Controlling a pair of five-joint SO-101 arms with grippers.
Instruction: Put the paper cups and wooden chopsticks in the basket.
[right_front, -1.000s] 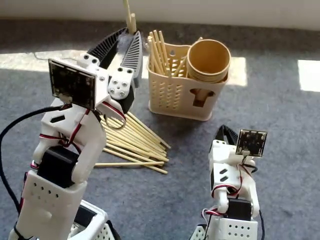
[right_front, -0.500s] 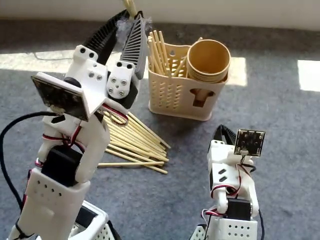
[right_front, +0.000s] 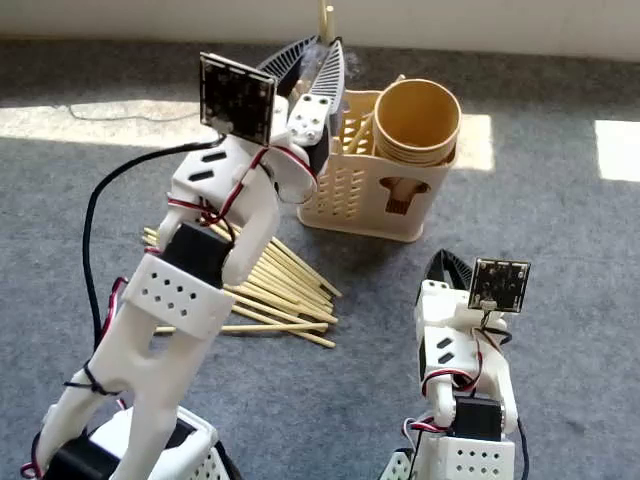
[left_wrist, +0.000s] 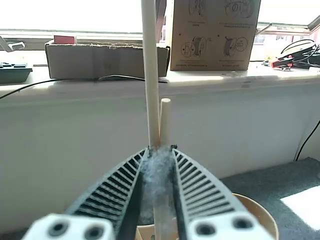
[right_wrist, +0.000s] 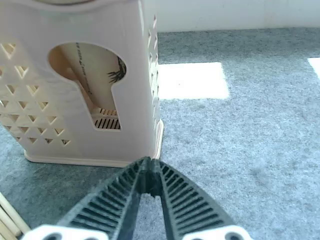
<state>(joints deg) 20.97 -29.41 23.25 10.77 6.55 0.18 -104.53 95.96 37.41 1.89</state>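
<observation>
While the left gripper (right_front: 322, 48) hangs above the left end of the basket (right_front: 350, 195), its jaws are clamped on two wooden chopsticks (right_front: 327, 18) that stand upright out of its tips. Seen from the left wrist, the two sticks (left_wrist: 150, 75) lie side by side and touching, one running far past the other, and the rim of a cup (left_wrist: 260, 215) curves just below the fingers. Behind them are a white wall (left_wrist: 75, 150) and a sill (left_wrist: 210, 75) carrying cardboard boxes (left_wrist: 215, 32).

From above, the left gripper's hand and fingers cross in front of the basket's left part, hiding that end of its opening. The paper cups (right_front: 418, 115) sit nested in the right part of the basket, rims above its wall. A pile of chopsticks (right_front: 285, 290) lies fanned on the grey carpet (right_front: 560, 260) near the basket's left front, partly covered by the left arm. A black cable (right_front: 100, 210) loops beside that arm.

Low on the carpet in front of the basket, well apart from it, the right gripper (right_front: 441, 260) points toward it. Its wrist view shows the jaws pressed together on nothing (right_wrist: 148, 172), the basket's latticed wall (right_wrist: 30, 115) with a keyhole cutout (right_wrist: 90, 80), and a sunlit patch (right_wrist: 192, 80) on the floor beyond.
</observation>
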